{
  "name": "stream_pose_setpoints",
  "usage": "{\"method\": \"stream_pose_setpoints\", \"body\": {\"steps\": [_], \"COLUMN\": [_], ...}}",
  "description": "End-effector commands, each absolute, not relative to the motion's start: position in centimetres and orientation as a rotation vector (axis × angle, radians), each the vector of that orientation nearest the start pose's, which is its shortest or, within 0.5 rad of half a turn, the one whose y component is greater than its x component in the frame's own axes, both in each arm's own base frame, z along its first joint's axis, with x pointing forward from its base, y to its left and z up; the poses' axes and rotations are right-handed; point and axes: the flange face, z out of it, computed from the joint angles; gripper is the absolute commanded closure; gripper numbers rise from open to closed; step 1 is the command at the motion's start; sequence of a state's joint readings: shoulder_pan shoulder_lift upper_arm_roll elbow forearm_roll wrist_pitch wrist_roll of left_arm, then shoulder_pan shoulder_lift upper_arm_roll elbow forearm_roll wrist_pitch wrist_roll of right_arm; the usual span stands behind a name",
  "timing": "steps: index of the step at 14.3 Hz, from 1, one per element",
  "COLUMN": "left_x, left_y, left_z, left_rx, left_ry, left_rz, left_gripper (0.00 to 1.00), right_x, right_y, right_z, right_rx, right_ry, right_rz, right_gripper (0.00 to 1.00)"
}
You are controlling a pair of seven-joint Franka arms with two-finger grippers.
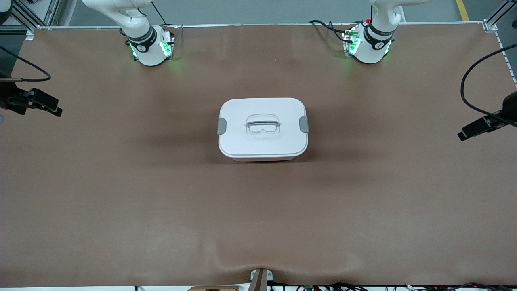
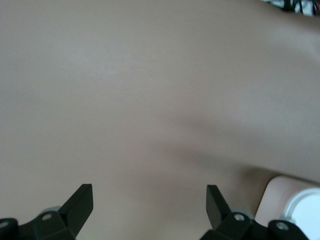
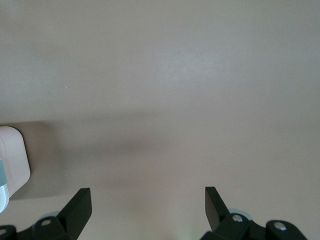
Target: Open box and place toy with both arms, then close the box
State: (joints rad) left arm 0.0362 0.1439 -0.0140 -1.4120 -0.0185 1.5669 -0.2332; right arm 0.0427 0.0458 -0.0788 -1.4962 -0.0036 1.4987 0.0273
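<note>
The box [image 1: 262,143] stands shut in the middle of the brown table. Its white lid has a recessed centre handle [image 1: 263,123] and a grey clip on each side [image 1: 221,126] [image 1: 304,124]. A thin strip of the pale pink body shows under the lid. The toy is out of view. My left gripper [image 2: 148,192] is open and empty above bare table, with a corner of the box [image 2: 295,205] beside it. My right gripper [image 3: 147,192] is open and empty above bare table, with a box corner [image 3: 12,160] at the view's edge. Both grippers show in the front view.
The right arm's base [image 1: 151,46] and the left arm's base [image 1: 369,44] stand along the table's back edge. My black grippers with cables reach in at the right arm's end [image 1: 36,101] and the left arm's end [image 1: 484,125] of the table.
</note>
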Motion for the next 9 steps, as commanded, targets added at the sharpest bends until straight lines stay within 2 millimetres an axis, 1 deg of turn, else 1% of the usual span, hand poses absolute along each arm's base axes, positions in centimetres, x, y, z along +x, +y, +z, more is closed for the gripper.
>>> {"method": "stream_pose_setpoints", "body": {"steps": [1,2,3,5,6,7,9], "left_x": [57.5,57.1,56.5,55.3,54.8,54.2,52.6], "left_y": [1.6,1.3,0.9,-1.4,-1.7,-1.4,-1.6], "left_z": [63.3,63.4,64.0,64.6,64.9,65.1,65.3], "left_rx": [-3.146,-3.146,-3.151,-3.151,-3.151,-3.158,-3.165], "left_ry": [-0.317,-0.309,-0.298,-0.237,-0.222,-0.225,-0.160], "left_rz": [0.046,0.070,0.085,0.125,0.134,0.133,0.138], "left_gripper": [0.00,0.00,0.00,0.00,0.00,0.00,0.00], "right_x": [56.1,56.1,56.2,56.1,56.1,56.2,56.2], "right_y": [-1.7,-1.7,-1.7,-1.7,-1.7,-1.7,-1.7], "right_z": [63.0,63.0,63.0,63.0,63.0,63.0,62.9], "right_rx": [-3.144,-3.144,-3.144,-3.144,-3.144,-3.144,-3.144], "right_ry": [0.099,0.099,0.099,0.099,0.099,0.099,0.097], "right_rz": [0.077,0.077,0.075,0.077,0.077,0.075,0.079], "right_gripper": [0.00,0.00,0.00,0.00,0.00,0.00,0.00]}}
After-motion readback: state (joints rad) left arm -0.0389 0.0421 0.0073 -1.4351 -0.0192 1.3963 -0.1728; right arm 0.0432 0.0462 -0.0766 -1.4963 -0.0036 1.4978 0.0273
